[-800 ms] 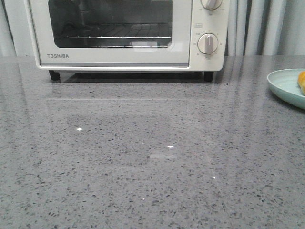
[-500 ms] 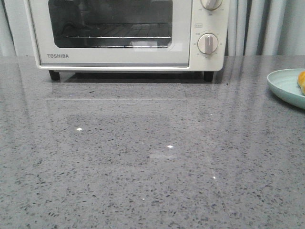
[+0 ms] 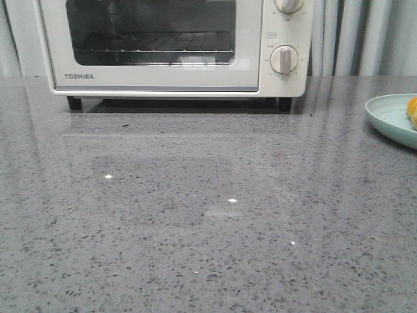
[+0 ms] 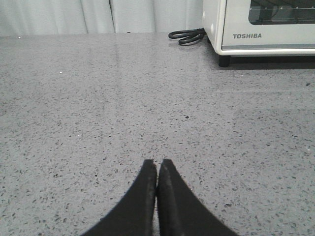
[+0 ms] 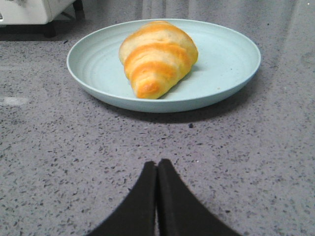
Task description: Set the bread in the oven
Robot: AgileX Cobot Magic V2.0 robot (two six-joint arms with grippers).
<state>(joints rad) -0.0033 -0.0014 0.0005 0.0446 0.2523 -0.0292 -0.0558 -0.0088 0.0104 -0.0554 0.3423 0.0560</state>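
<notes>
- The oven [image 3: 172, 45] stands at the far edge of the counter [image 3: 208, 215], on black feet, door closed; a wire rack shows through the glass window, and two round knobs sit on its right panel.
- The bread [image 5: 156, 56] lies on a pale green plate [image 5: 226, 59] near the right edge of the counter. In the front view only a sliver of the bread [image 3: 412, 112] and part of the plate [image 3: 389, 116] are in frame.
- The bread rests on its side, one tapered end pointing toward the right pincer [image 5: 157, 164].
- Right pincer: fingers pressed together, empty, low over the bare counter. The plate's near rim lies just ahead of the fingertips; the bread sits beyond that rim, apart from the pincer, no contact.
- Left pincer [image 4: 157, 163]: fingers pressed together, empty, over bare counter. The oven's left front corner [image 4: 261, 27] lies well ahead and off to one side.
- A coiled black cable [image 4: 187, 36] lies on the counter just beside the oven's left side.
</notes>
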